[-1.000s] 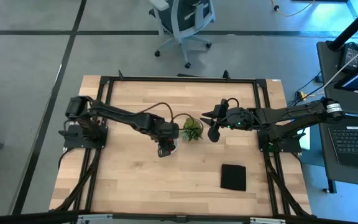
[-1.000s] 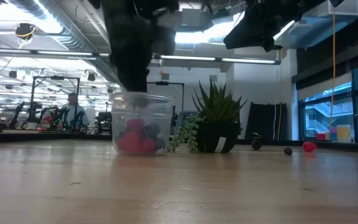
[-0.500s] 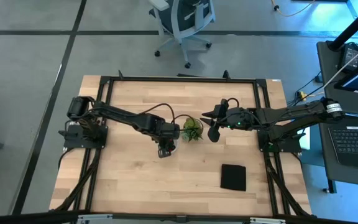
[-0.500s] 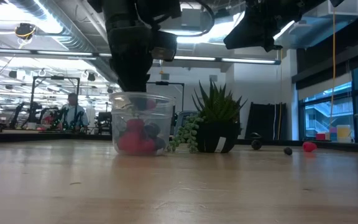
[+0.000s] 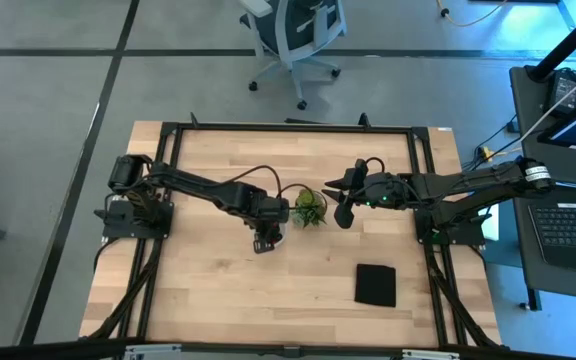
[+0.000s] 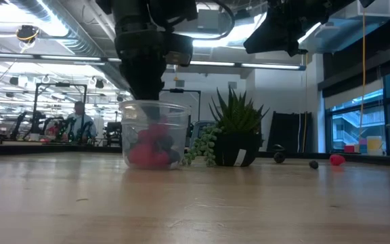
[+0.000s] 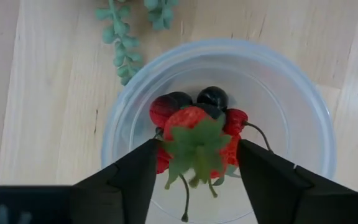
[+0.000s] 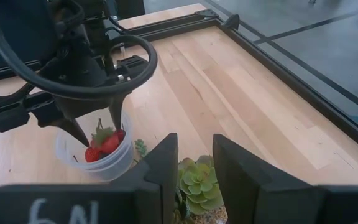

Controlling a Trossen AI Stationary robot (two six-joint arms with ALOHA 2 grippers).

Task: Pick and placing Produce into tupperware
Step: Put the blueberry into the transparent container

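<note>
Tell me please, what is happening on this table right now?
The left tool hangs directly over the tupperware, fingers apart, with a red strawberry between them just above the berries already inside. Whether the fingers touch the strawberry is hard to say. The right tool waits above the green plant, holding nothing. In the low view, a few loose pieces lie on the table beyond the plant.

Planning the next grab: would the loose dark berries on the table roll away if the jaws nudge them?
Probably. The dark berries look round and sit free on the flat wooden table, so a sideways nudge would likely send them rolling. They look tiny beside the plant, so probably light. The red piece nearby looks less round and may roll less.
</note>
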